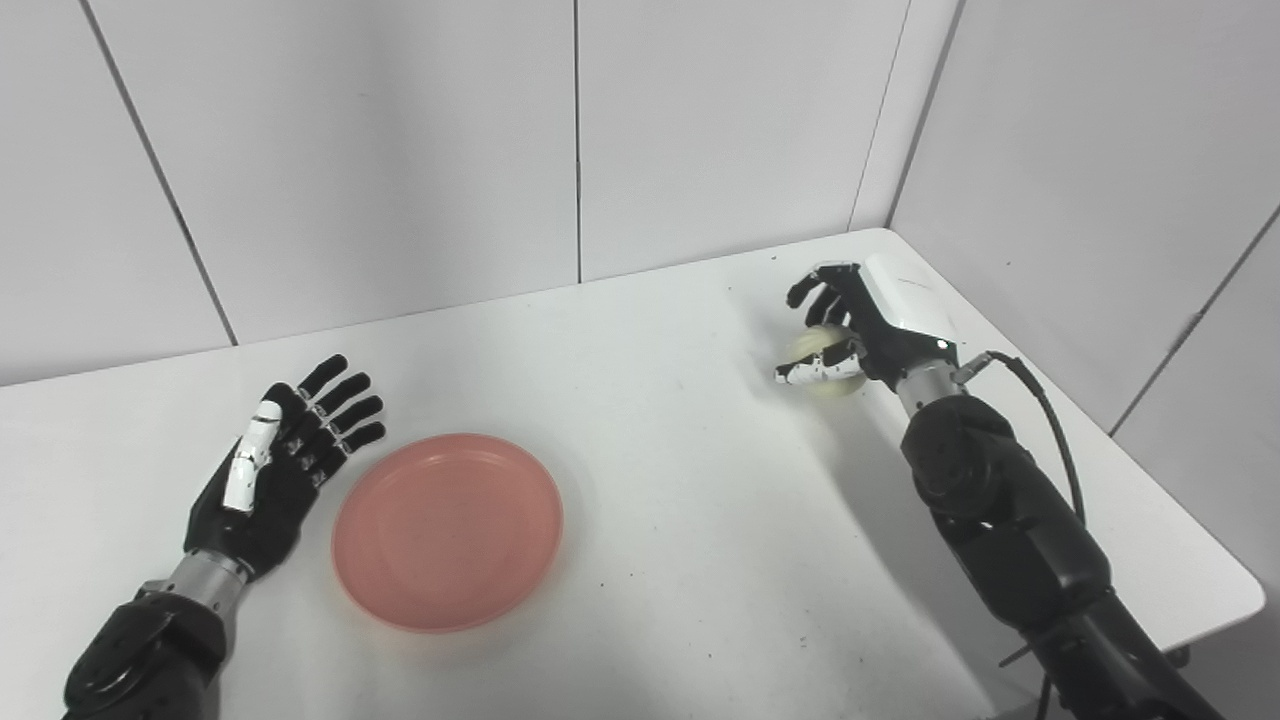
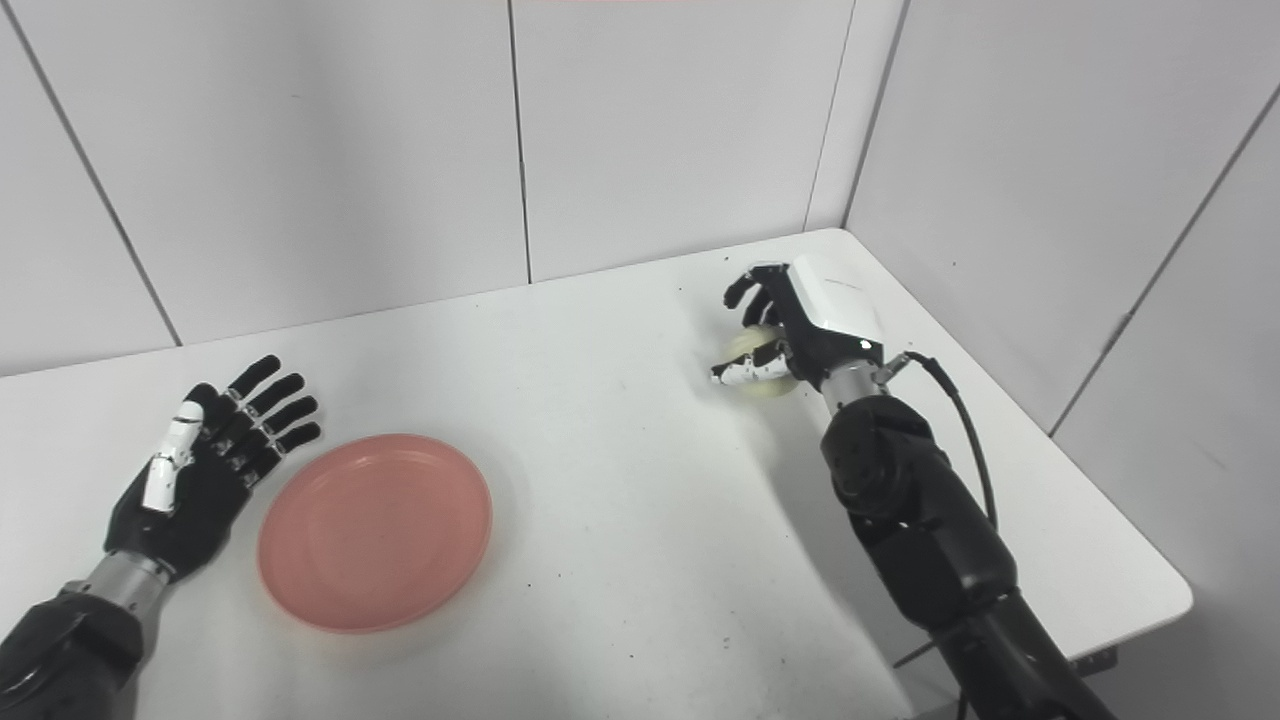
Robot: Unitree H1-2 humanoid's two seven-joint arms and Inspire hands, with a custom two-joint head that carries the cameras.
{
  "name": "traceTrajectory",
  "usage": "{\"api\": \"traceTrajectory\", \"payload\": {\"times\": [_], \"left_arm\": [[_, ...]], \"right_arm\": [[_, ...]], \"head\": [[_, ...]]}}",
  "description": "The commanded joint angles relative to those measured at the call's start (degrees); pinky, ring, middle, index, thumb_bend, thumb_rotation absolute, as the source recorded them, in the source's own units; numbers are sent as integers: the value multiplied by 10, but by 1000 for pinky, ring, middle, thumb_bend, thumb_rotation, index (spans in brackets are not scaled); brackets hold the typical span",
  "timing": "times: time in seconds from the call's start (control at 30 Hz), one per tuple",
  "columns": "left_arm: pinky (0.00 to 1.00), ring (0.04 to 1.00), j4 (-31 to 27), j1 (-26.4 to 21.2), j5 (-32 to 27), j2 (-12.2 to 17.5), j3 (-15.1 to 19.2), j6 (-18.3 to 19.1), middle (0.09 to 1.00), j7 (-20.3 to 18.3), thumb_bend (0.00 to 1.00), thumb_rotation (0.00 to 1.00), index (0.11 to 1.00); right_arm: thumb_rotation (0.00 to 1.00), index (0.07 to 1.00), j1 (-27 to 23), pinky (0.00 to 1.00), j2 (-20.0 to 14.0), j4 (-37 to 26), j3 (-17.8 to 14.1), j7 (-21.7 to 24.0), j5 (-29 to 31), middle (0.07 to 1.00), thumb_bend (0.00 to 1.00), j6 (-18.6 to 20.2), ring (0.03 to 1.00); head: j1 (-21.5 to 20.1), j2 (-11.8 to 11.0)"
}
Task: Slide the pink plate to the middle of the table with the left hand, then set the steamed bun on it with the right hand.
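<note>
The pink plate (image 1: 447, 530) lies flat on the white table (image 1: 680, 470), left of the middle. My left hand (image 1: 280, 470) is open with fingers spread. It lies just left of the plate's rim, close to it, holding nothing. The pale steamed bun (image 1: 818, 345) is at the far right of the table, near the back corner. My right hand (image 1: 850, 330) is closed around it, fingers curled over the top and thumb across the front. The hand hides most of the bun. I cannot tell whether the bun rests on the table.
White panel walls stand close behind the table and along its right side. The table's right edge and rounded front right corner (image 1: 1240, 590) are near my right arm. A black cable (image 1: 1050, 410) loops off the right wrist.
</note>
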Motion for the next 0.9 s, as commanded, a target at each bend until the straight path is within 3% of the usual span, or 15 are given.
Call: {"api": "traceTrajectory", "payload": {"times": [0.0, 0.13, 0.23, 0.6, 0.87], "left_arm": [[824, 848, 43, 96, 18, 24, 1, 36, 876, 15, 519, 872, 871], [826, 850, 25, 102, 20, 17, -3, 44, 877, 24, 514, 871, 870], [826, 856, 0, 108, 23, 9, -8, 58, 881, 39, 505, 876, 874], [855, 876, -81, 130, 38, -25, -34, 97, 899, 91, 476, 960, 896], [887, 898, -113, 134, 43, -44, -47, 118, 915, 125, 461, 999, 912]], "right_arm": [[0, 548, -42, 371, 0, -38, 6, 3, -11, 451, 515, -3, 431], [0, 548, -51, 357, 10, -42, 21, 18, -9, 450, 515, -16, 422], [0, 546, -67, 365, 30, -51, 49, 41, -25, 448, 515, -5, 420], [0, 542, -107, 328, 82, -61, 128, 81, -42, 429, 516, -42, 393], [0, 543, -122, 298, 128, -49, 163, 100, -45, 424, 516, -53, 377]], "head": [[0, 1], [18, 2], [39, 3], [121, 9], [178, 13]]}}
